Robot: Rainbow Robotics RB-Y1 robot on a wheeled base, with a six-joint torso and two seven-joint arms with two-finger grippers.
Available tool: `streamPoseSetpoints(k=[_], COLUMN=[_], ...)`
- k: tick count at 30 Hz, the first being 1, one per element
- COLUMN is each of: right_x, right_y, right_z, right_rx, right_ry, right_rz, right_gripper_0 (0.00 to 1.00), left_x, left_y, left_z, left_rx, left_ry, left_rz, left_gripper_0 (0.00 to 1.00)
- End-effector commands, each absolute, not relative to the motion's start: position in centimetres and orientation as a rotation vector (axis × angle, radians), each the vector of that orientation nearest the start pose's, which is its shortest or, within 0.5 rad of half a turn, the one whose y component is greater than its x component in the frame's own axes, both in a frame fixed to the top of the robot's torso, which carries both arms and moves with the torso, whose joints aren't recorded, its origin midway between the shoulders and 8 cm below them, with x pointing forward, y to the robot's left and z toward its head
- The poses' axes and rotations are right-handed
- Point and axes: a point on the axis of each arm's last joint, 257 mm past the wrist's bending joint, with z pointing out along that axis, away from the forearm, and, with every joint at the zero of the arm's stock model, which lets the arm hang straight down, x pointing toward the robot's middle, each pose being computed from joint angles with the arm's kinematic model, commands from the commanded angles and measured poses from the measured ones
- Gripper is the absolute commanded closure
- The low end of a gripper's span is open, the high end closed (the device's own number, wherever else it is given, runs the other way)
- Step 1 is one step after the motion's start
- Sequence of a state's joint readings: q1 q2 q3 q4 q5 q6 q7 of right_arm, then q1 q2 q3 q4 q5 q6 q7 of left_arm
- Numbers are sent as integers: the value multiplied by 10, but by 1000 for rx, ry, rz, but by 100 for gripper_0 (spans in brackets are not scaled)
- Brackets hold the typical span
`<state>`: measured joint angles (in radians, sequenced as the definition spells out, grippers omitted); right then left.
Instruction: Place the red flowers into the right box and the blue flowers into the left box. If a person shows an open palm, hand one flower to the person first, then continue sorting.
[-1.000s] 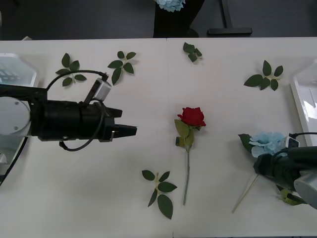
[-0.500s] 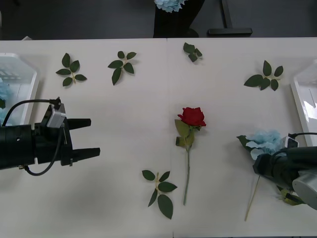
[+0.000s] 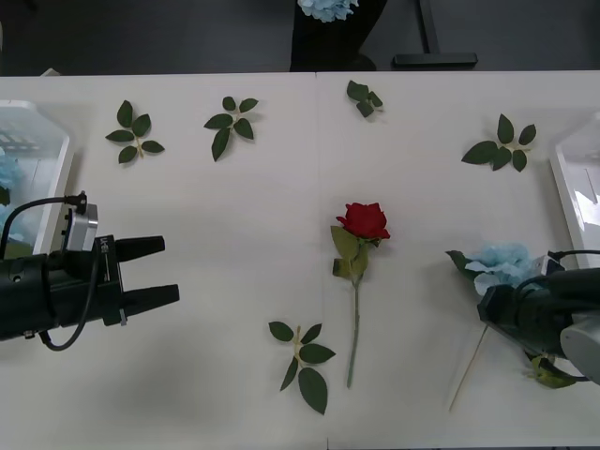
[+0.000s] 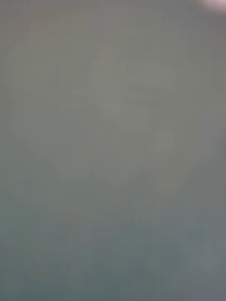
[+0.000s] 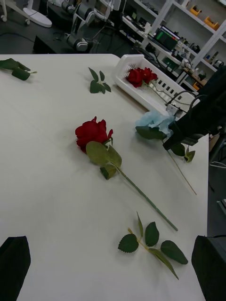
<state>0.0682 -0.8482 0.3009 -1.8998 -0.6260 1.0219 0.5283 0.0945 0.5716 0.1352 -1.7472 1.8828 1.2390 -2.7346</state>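
Note:
A single red flower (image 3: 364, 220) lies on the white table near its middle, stem towards me; it is also in the left wrist view (image 5: 92, 132). My left gripper (image 3: 171, 270) hovers open and empty at the left, well apart from the rose. My right gripper (image 3: 495, 311) is shut on the stem of a blue flower (image 3: 499, 263) at the right, just below its head (image 5: 153, 123). The left box (image 3: 58, 141) holds a blue flower (image 3: 7, 173). Red flowers (image 5: 141, 75) lie in the right box (image 3: 570, 178).
Loose green leaf sprigs (image 3: 136, 131) (image 3: 230, 117) (image 3: 364, 97) (image 3: 500, 145) (image 3: 302, 354) are scattered over the table. Another blue flower head (image 3: 323, 7) shows beyond the far edge, against a dark-clothed figure. Open table lies between my left gripper and the rose.
My left arm has drawn back to the left, away from the rose, and its fingers now show spread open. The blue flower's stem has swung in my right gripper.

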Motion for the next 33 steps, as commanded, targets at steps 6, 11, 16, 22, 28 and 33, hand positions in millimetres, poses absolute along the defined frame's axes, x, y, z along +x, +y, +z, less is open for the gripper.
streamPoseSetpoints(k=[6,11,16,22,28,33], right_x=[411,427,450,477,482,477], right_y=[-282,-257,-211,-153,-93,-61], right_z=[-276,-221,-157,-69,5,41], right_rx=[591,364,31,-219,-410,-512], right_ry=[2475,2412,2289,2060,1880,1775], right_rz=[494,580,667,819,1028,1119], right_gripper_0=[100,100,100,100,100,100], left_x=[354,354,361,359,360,376], left_y=[143,139,138,124,114,96], left_z=[-194,-193,-188,-179,-184,-175], left_rx=[868,878,867,859,836,823], left_ry=[1650,1644,1634,1599,1604,1568], left_rz=[-1061,-1070,-1056,-1110,-1178,-1249], left_gripper_0=[0,0,0,0,0,0])
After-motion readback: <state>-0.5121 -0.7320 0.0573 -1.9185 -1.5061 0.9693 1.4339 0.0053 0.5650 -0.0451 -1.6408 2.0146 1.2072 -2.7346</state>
